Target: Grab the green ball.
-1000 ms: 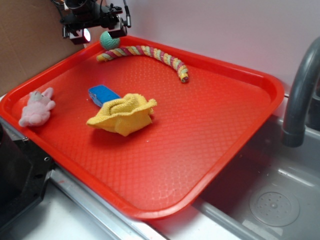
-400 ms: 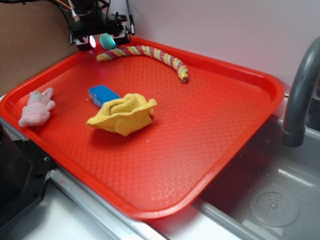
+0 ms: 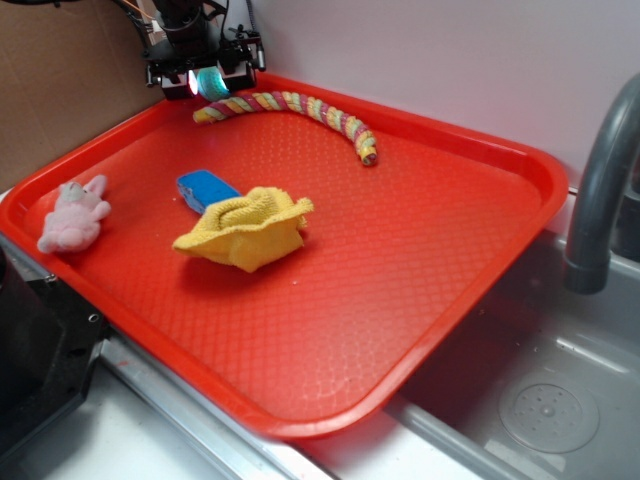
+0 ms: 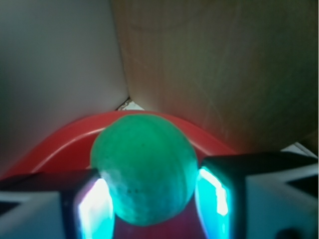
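Note:
The green ball (image 3: 212, 83) sits in the far left corner of the red tray (image 3: 450, 300), just beside the left end of the striped rope toy (image 3: 300, 105). My gripper (image 3: 211, 80) is down around the ball, one finger on each side. In the wrist view the ball (image 4: 144, 169) fills the space between the two glowing pads (image 4: 94, 209), which press against its sides, so my gripper (image 4: 154, 199) is shut on the ball. The tray's curved rim (image 4: 75, 137) shows behind it.
A yellow cloth (image 3: 245, 230) lies mid-tray, partly over a blue object (image 3: 203, 186). A pink plush (image 3: 72, 215) rests near the left rim. Cardboard (image 3: 50, 90) and a white wall back the corner. A grey faucet (image 3: 600, 190) and sink (image 3: 550, 400) are at right.
The gripper came down from above and left of the ball to sit around it, then shifted slightly right with its fingers drawn in against the ball.

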You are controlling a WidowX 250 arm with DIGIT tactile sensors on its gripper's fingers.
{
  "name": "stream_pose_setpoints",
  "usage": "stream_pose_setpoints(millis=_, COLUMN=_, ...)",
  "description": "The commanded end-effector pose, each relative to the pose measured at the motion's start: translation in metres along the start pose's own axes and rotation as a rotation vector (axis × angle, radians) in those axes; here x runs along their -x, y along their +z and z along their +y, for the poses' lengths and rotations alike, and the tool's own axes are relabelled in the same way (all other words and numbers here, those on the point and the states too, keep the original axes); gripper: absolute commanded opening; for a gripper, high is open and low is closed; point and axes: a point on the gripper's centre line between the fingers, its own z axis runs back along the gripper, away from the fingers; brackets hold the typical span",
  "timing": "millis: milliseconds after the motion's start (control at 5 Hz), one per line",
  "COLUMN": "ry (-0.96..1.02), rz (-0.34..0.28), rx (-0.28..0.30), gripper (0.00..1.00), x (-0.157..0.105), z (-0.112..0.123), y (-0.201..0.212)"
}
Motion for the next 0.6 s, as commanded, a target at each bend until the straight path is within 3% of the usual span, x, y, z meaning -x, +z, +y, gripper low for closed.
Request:
stream_pose_setpoints(millis=0, ry=-0.016, rz=-0.073, rx=0.044, gripper=0.0, x=-0.001, z=0.0, y=0.061)
stream_pose_setpoints(millis=200, ry=-0.007, rz=-0.026, rx=0.107, gripper=0.0, x=0.014, z=0.005, y=0.123)
stream_pose_setpoints(millis=400, ry=-0.048, rz=0.075, rx=0.203, gripper=0.0, x=0.018, z=0.008, y=0.16)
